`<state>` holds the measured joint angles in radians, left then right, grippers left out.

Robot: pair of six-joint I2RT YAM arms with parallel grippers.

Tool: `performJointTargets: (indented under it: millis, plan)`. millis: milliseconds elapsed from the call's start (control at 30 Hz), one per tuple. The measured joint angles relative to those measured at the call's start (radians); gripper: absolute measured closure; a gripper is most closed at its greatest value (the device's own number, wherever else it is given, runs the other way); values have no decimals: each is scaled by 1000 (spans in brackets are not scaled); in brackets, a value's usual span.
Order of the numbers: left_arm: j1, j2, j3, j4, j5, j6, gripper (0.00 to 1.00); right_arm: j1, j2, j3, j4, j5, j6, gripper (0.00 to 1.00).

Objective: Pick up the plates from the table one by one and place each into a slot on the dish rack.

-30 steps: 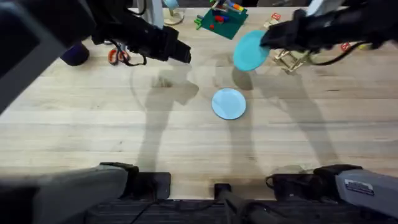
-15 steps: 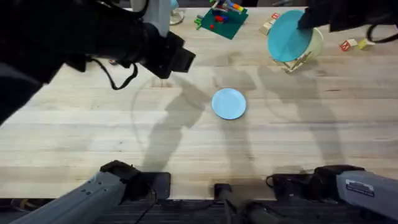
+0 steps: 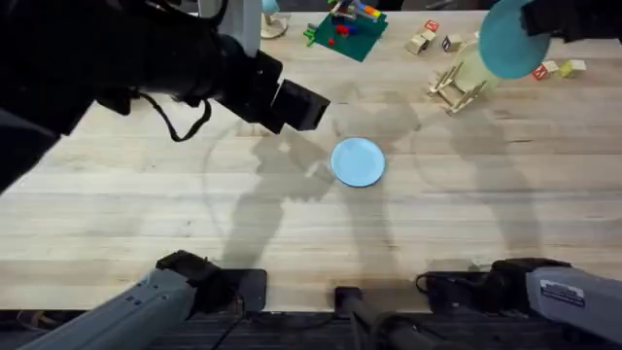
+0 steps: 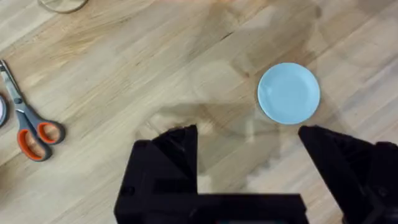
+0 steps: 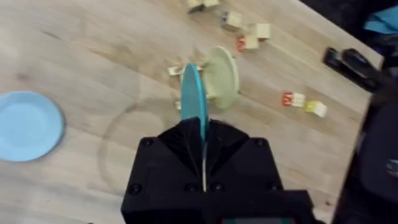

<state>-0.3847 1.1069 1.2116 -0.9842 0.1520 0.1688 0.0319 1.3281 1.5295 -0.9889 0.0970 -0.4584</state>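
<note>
A teal plate (image 3: 505, 41) hangs on edge in the air, my right gripper (image 3: 533, 21) shut on its rim. From the right wrist, this teal plate (image 5: 193, 99) stands edge-on above the dish rack (image 5: 181, 70), beside a cream plate (image 5: 222, 78) that sits in the rack. In the overhead view the dish rack (image 3: 455, 86) is at the far right of the table (image 3: 146, 214). The pale blue plate (image 3: 358, 161) lies flat mid-table. My left gripper (image 3: 306, 105) hovers open to its left; in the left wrist view the pale blue plate (image 4: 289, 93) lies beyond my left gripper (image 4: 249, 134).
A green toy board with coloured bricks (image 3: 345, 29) stands at the back centre. Small wooden blocks (image 3: 428, 39) lie by the rack, and more blocks (image 3: 556, 68) to its right. Orange-handled scissors (image 4: 31, 127) lie on the left side.
My right gripper has carried the teal plate rightward and farther back, from left of the rack to above its right side. My left arm has risen and turned.
</note>
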Motion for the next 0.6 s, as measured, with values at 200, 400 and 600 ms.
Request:
performJointTargets:
  millis: [200,400,600]
  plan:
    - [0,0,0,0,0,0,7,-63,1,2,16,33,-39,971]
    - [0,0,0,0,0,0,7,-97,18,5,23,37,-58,972]
    - [0,0,0,-1,0,0,8,-100,37,5,68,15,-96,972]
